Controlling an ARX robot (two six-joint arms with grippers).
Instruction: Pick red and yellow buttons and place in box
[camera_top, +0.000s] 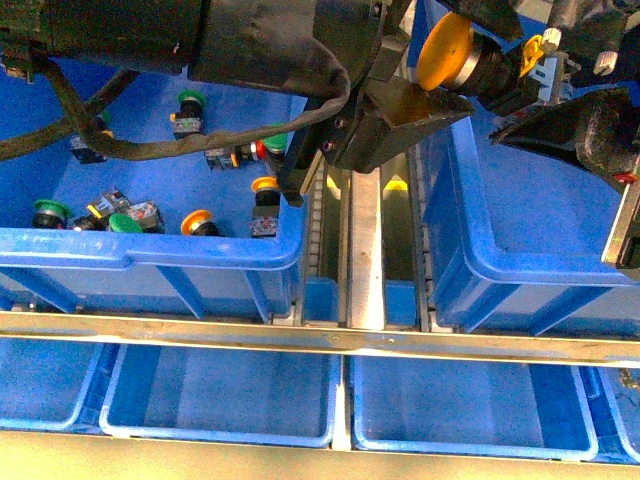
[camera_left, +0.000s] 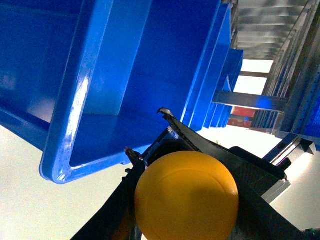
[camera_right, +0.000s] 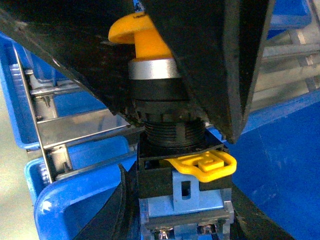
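In the front view one yellow button (camera_top: 447, 50) hangs above the left edge of the box (camera_top: 480, 255), cap facing left. My left gripper (camera_top: 425, 100) is shut on its cap end, and my right gripper (camera_top: 520, 70) is shut on its grey base. The left wrist view fills with the round yellow cap (camera_left: 186, 197) between the dark fingers of the left gripper (camera_left: 145, 131). In the right wrist view the right gripper (camera_right: 182, 202) clamps the grey base of the yellow button (camera_right: 172, 150). More yellow buttons (camera_top: 197, 222) and a red button (camera_top: 257, 150) lie in the left bin (camera_top: 150, 262).
Green-capped buttons (camera_top: 125, 222) lie among the others in the left bin. A metal rail (camera_top: 365, 250) runs between the bin and the box. Shallow blue trays (camera_top: 220, 390) sit below a metal bar. Black cables (camera_top: 150, 150) droop over the left bin.
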